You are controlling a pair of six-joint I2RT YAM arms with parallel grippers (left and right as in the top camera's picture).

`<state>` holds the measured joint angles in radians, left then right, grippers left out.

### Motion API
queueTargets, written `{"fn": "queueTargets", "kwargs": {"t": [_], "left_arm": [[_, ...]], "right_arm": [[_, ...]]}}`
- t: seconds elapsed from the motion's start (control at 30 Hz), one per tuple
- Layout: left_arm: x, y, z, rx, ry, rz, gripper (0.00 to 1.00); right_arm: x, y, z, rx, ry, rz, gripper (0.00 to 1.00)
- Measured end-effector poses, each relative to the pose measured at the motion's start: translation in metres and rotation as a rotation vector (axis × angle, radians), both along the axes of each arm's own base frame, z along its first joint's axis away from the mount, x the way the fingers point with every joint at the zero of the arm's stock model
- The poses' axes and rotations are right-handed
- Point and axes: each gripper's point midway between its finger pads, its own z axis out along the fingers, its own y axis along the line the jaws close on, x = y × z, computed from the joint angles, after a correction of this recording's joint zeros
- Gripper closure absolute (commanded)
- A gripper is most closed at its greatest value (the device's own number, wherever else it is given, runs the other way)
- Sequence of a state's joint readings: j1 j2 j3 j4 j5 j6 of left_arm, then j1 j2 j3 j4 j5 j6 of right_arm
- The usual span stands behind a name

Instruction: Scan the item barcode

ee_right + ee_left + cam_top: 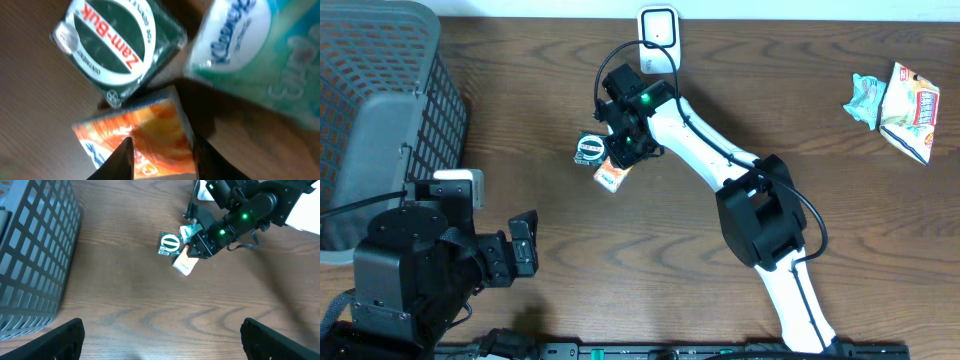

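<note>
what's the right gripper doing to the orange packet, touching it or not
Not touching. The right wrist view shows the right gripper part open over the orange packet, not gripping it.

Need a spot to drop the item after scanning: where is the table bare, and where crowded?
Bare wood: the wide stretch between the basket and the Zam-Buk box, and the patch between the right arm and the snack bags. Crowded: under the right gripper, where box, orange packet and tissue pack cluster.
</note>
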<state>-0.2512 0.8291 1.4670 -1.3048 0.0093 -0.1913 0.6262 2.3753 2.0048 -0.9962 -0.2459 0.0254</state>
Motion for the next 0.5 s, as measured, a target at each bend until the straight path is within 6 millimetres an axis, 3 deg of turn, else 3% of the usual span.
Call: {"fn": "queueTargets", "kwargs": {"t": [0.1,0.37,0.5], "left_arm": [[0.000,0.000,0.000,0.000,0.000,0.000,0.02],[0.000,0.000,0.000,0.000,0.000,0.000,0.02],[0.000,0.000,0.000,0.000,0.000,0.000,0.02]], "right_arm": [[-0.011,-0.008,-0.002,-0.034,0.047,-0.001,0.73],[-0.062,-0.046,-0.004,-0.190,0.262,-0.003,0.71],[-0.067,-0.049,-0.001,-0.201,0.278,-0.002,0.75]]}}
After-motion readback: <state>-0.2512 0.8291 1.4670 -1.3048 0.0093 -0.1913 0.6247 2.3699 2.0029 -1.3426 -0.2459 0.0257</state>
